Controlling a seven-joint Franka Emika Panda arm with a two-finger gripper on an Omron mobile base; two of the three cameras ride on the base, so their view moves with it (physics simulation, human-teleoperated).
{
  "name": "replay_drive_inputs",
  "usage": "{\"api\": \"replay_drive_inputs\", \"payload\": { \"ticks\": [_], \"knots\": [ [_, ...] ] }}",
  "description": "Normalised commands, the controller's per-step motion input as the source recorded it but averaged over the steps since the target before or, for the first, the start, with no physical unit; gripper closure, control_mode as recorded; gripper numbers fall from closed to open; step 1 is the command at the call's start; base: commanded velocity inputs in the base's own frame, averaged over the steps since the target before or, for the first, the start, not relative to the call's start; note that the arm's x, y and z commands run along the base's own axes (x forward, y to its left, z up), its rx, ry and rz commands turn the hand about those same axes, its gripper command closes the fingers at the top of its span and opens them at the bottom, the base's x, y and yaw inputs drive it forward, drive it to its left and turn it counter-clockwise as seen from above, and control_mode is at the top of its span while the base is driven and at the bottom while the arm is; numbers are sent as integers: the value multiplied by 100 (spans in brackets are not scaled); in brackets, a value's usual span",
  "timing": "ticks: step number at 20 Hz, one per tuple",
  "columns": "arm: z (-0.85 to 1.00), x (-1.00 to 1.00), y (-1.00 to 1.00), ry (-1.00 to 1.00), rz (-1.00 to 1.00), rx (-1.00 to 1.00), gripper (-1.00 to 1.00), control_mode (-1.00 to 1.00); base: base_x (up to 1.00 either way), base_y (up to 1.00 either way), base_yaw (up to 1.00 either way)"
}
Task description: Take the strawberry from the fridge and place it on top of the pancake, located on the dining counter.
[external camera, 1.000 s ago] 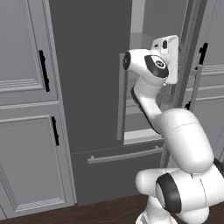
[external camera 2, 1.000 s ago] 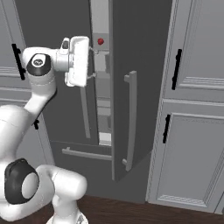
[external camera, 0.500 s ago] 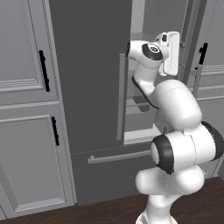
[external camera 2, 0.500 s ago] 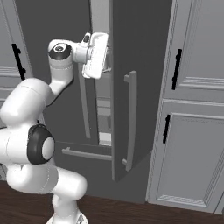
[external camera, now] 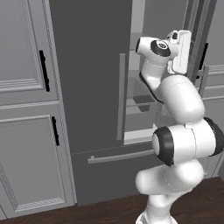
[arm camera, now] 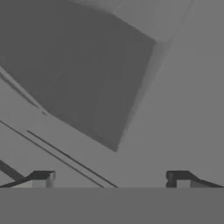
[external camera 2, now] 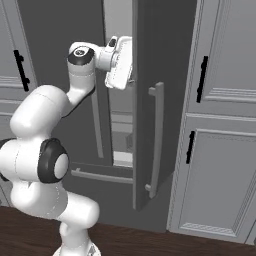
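The fridge [external camera: 87, 87] is a tall dark grey unit. Its left door is closed and its right door [external camera 2: 165, 60] stands ajar, leaving a narrow gap onto the pale interior shelves [external camera: 138, 118]. My gripper [arm camera: 109, 179] is up at that gap, beside the right door's edge. It is open, its dark fingertips [arm camera: 41, 177] set wide apart with nothing between them. The white hand [external camera: 181, 50] [external camera 2: 121, 62] faces into the opening. The hand view looks at grey inner walls and shelf lines. The strawberry, the pancake and the dining counter are out of view.
Light grey panelled cabinets with black handles flank the fridge on the left [external camera: 26, 87] and the right [external camera 2: 225, 100]. A long bar handle [external camera 2: 156, 140] sticks out from the open door. A drawer handle [external camera: 118, 156] runs below. Dark wood floor [external camera 2: 150, 240] lies in front.
The hand has swung right, from in front of the left door to the gap at the right door's edge. The arm's elbow has risen. The gripper has stayed open.
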Motion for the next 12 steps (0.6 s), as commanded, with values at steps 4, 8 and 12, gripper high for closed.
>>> {"api": "replay_drive_inputs", "payload": {
  "ticks": [4, 8, 12],
  "knots": [
    [0, -44, -64, 0, -14, 0, -100, -100, 0, 0, 0],
    [0, -23, -86, 0, -16, 0, -100, -100, 0, 0, 0],
    [0, -8, -90, 0, -5, 0, -100, -100, 0, 0, 0]
  ]
}}
